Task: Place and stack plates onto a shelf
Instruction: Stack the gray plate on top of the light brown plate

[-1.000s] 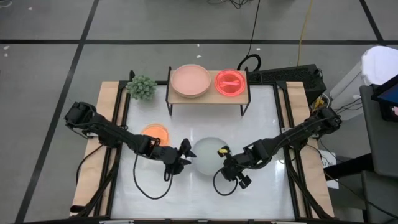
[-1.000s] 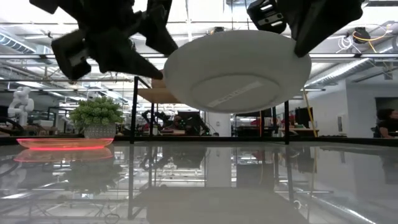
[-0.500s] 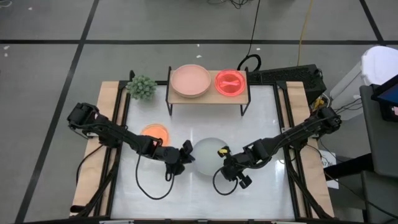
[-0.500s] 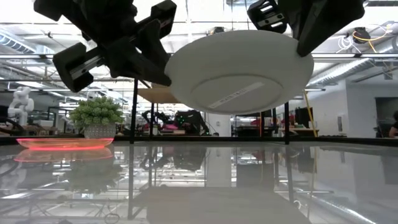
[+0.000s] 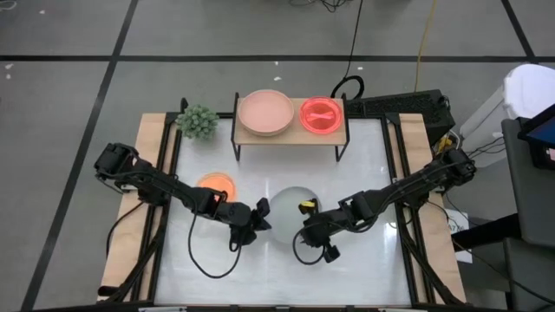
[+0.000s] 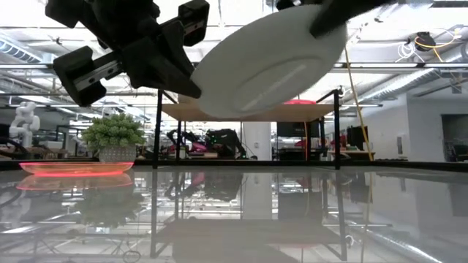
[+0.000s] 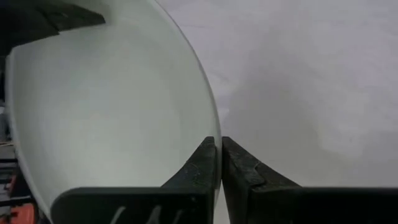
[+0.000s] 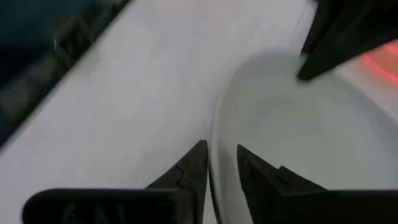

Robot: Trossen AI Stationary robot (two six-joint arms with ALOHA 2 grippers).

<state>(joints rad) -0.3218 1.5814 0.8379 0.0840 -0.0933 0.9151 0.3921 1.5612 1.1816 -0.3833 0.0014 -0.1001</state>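
Note:
A pale grey-green plate point(image 5: 290, 212) hangs above the table's middle between my two grippers. My left gripper point(image 5: 263, 217) is shut on its left edge. My right gripper point(image 5: 305, 227) stands at the plate's right near edge. In the right wrist view its fingers point(image 8: 193, 165) are parted, with the plate's rim point(image 8: 214, 146) running between them. On the shelf point(image 5: 297, 132) at the back rest a dusty pink plate point(image 5: 266, 113) and an orange-red translucent plate point(image 5: 322, 114). Another orange plate point(image 5: 216, 185) lies flat on the table behind my left arm. My left gripper pinches the plate's rim point(image 7: 213, 127) at its left edge between its two fingers, one finger on the inner face and one on the underside. The fingers come from the table's left, slanting down. The plate point(image 6: 270, 66) hangs clear of the table, tilted, its right side higher. My right gripper has the rim between its parted fingers; I cannot tell whether they touch it.
A small potted plant point(image 5: 198, 121) stands at the back left beside the shelf. Loose cables hang in loops from both arms above the white table. Wooden rails run along the table's left and right edges.
My left gripper has shut on the plate's left rim. The plate has tipped: in the low view its right side has risen and its left side has stayed at the left gripper.

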